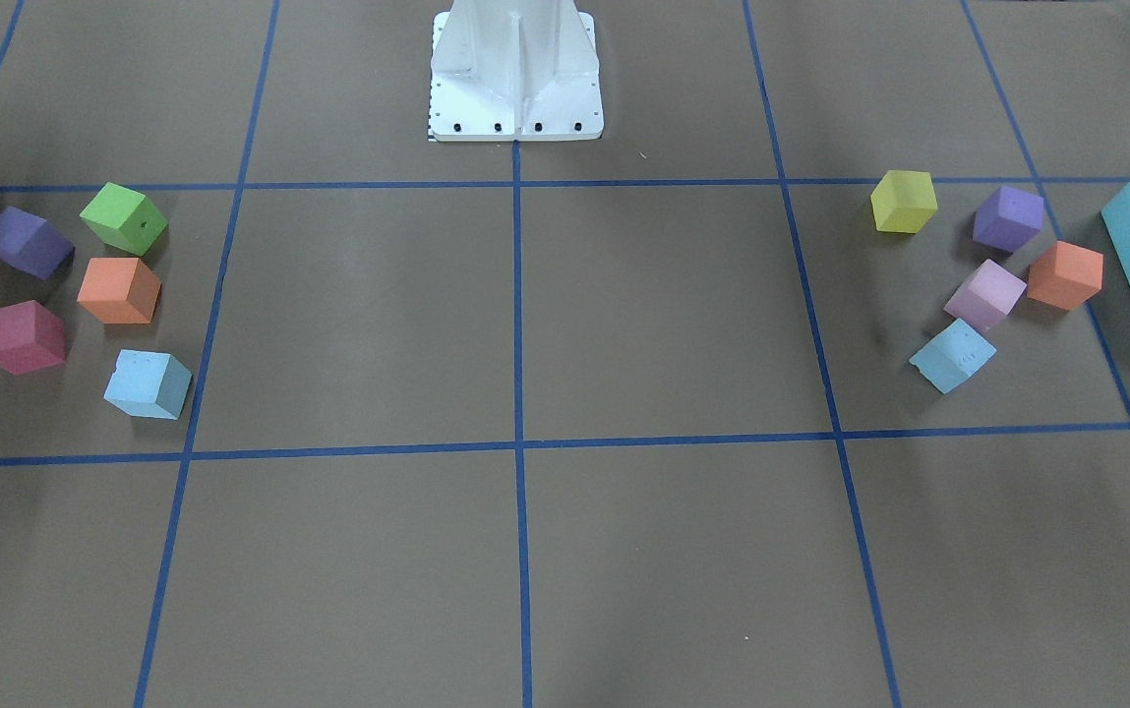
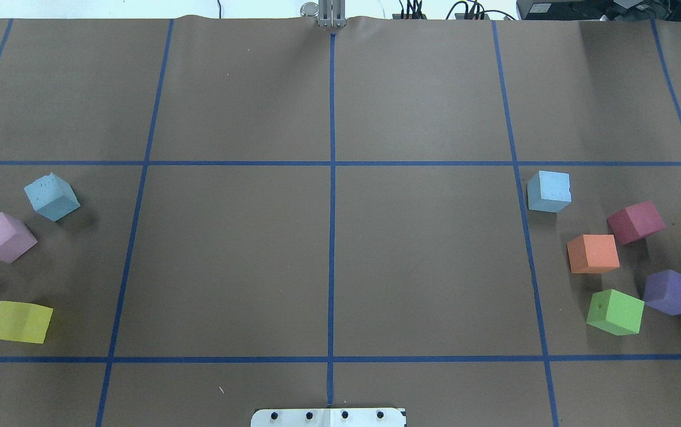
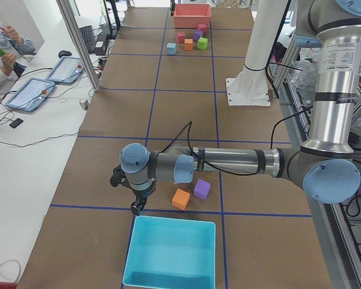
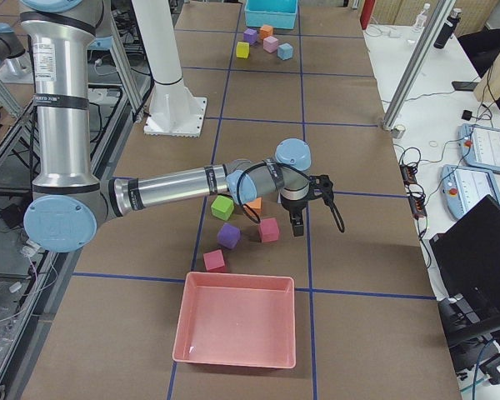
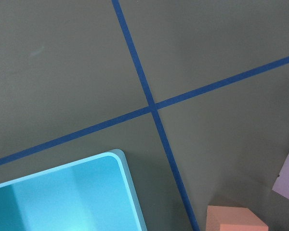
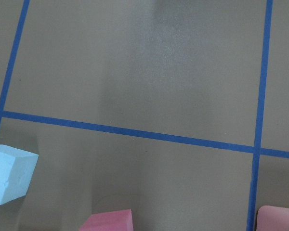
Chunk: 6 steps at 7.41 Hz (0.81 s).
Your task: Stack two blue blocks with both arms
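Two pale blue blocks lie far apart on the brown table. One blue block (image 2: 51, 197) (image 1: 953, 355) is on my left side, next to a pink cube (image 2: 4, 237). The other blue block (image 2: 549, 191) (image 1: 148, 384) (image 6: 9, 173) is on my right side, beside an orange cube (image 2: 593, 254). My left gripper (image 3: 135, 208) hangs over the table by the turquoise bin's far rim. My right gripper (image 4: 297, 223) hangs next to a maroon cube (image 4: 269, 229). Both grippers show only in the side views, and both are wide open. The wrist views show no fingers.
The turquoise bin (image 3: 171, 253) (image 5: 62, 197) stands at the table's left end and a pink bin (image 4: 237, 329) at its right end. Yellow, purple, orange and pink cubes lie on the left; green, orange, purple and maroon cubes on the right. The white base (image 1: 515, 69) is centred.
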### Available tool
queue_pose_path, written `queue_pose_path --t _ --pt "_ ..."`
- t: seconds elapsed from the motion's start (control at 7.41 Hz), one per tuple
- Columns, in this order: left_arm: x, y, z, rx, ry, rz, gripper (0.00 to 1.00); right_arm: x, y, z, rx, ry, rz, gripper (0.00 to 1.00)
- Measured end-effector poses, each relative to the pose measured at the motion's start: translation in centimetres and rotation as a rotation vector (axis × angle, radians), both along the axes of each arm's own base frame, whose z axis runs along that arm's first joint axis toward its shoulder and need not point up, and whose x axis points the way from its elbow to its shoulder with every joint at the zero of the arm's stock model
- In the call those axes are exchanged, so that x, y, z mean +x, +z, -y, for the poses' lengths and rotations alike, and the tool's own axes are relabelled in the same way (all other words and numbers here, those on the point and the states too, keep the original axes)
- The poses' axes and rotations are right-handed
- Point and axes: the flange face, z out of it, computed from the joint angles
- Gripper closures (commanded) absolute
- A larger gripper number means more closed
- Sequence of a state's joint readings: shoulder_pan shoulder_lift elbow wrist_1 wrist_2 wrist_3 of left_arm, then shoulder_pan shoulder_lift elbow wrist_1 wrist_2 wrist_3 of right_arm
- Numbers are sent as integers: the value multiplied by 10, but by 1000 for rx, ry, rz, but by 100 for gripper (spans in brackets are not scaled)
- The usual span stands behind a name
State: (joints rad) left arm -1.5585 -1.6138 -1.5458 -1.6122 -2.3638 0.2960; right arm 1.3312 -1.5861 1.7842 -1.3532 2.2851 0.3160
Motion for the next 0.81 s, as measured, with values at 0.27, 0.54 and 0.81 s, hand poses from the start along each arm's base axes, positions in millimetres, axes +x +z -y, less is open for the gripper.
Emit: queue_pose_path --t 0.27,0.54,0.81 --pt "0 -4 1 -4 -10 -1 0 0 -1 1 2 -1 3 0" --pt "2 -26 5 -31 -73 -14 0 -2 -4 7 23 3 -25 0" --pt "11 -52 16 -68 -134 -39 0 -23 -18 14 46 -24 -30 0"
